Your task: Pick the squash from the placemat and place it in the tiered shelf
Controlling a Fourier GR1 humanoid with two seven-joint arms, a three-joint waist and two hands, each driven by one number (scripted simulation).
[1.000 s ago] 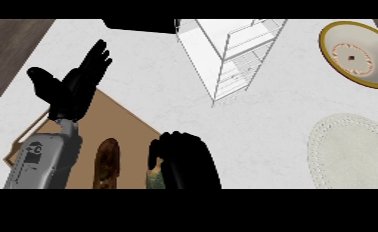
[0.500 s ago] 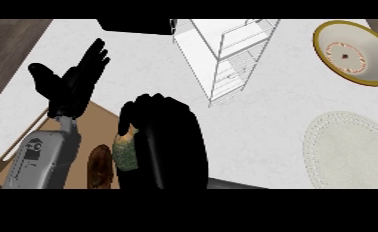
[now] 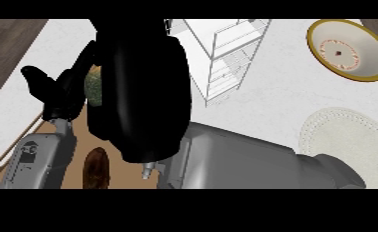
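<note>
My right hand (image 3: 140, 86) is raised close to the head view and fills its middle-left, fingers curled. A small greenish-yellow patch of the squash (image 3: 94, 85) shows at the hand's left edge; the rest is hidden inside the grip. The squash is held above the counter, off the brown placemat (image 3: 125, 171) at the lower left. The white wire tiered shelf (image 3: 229, 56) stands just right of the hand, at the top centre. At the left edge my left hand (image 3: 55, 96) rests open, fingers up.
A dark brown oval object (image 3: 96, 168) lies on the placemat. A yellow-rimmed plate (image 3: 343, 51) sits at the top right, and a round white mat (image 3: 339, 131) lies below it. My grey right forearm (image 3: 244, 161) covers the lower centre.
My right hand has risen from the placemat with the squash in it, coming up toward the shelf and growing large in view. The left hand has stayed put.
</note>
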